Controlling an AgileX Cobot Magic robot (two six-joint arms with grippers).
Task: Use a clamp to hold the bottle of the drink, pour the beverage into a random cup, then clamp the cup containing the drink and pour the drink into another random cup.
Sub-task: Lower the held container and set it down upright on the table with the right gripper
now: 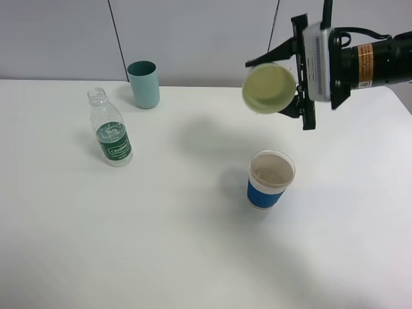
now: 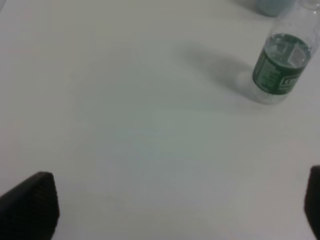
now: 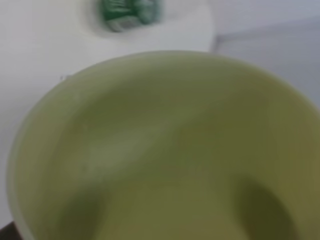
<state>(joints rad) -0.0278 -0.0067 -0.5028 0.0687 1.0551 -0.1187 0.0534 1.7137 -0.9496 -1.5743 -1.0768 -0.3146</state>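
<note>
My right gripper [image 1: 283, 80] is shut on a yellow-green cup [image 1: 268, 88], held in the air and tipped on its side, mouth toward me. It hangs above and slightly behind a blue-and-white paper cup [image 1: 271, 179] standing upright on the table. The yellow-green cup's inside [image 3: 165, 150] fills the right wrist view. A clear uncapped bottle with a green label [image 1: 111, 132] stands at the left and also shows in the left wrist view [image 2: 280, 67]. My left gripper [image 2: 172, 210] is open and empty, with its fingertips [image 2: 30, 205] wide apart over bare table.
A teal cup [image 1: 143, 84] stands upright behind the bottle near the table's back edge. The white table [image 1: 161, 244] meets a grey wall at the back.
</note>
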